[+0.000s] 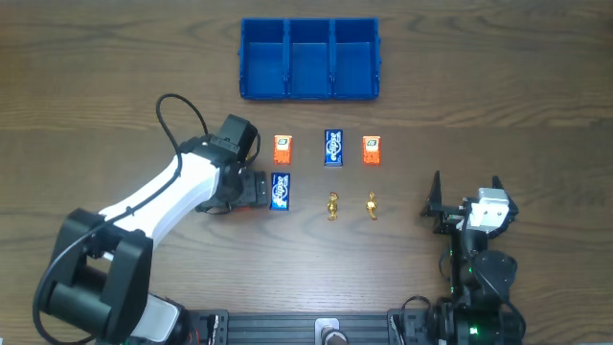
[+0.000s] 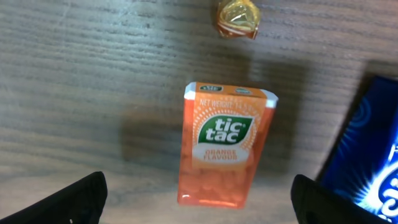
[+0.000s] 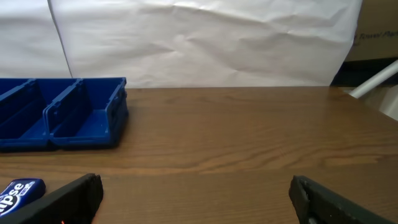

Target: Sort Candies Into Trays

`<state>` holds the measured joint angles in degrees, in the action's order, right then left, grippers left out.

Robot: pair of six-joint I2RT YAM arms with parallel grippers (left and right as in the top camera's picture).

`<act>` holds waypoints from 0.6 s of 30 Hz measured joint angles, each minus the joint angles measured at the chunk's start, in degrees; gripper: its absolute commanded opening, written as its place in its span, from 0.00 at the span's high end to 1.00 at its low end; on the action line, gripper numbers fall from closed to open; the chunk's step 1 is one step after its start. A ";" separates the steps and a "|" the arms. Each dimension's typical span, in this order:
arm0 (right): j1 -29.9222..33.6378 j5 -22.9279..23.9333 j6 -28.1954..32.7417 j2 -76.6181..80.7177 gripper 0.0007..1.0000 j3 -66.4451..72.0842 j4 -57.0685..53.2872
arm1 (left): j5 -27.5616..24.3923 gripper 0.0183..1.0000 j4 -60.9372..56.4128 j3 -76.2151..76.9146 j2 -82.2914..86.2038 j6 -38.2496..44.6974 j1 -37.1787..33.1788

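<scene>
Orange box (image 2: 225,146) under left gripper (image 2: 199,194), fingers apart; right gripper (image 3: 194,188) also open. Shows 0 of 8 in 12 o'clock tray (image 1: 308,94).

Beside the left gripper (image 2: 199,193), a blue pack (image 2: 367,155) is running off the frame's edge; ahead of it, a gold-wrapped candy (image 2: 236,18) is getting cropped. Ahead of the right gripper (image 3: 194,183), the blue tray (image 3: 62,118) is being cut short.
</scene>
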<state>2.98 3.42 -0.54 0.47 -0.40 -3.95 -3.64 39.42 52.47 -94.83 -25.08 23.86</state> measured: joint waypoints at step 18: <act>0.00 0.00 0.00 0.00 0.00 0.00 0.00 | 0.59 0.55 -2.69 0.00 -3.56 1.51 0.02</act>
<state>2.98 3.42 -0.54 0.47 -0.40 -3.95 -3.05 36.73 52.47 -98.39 -23.57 23.88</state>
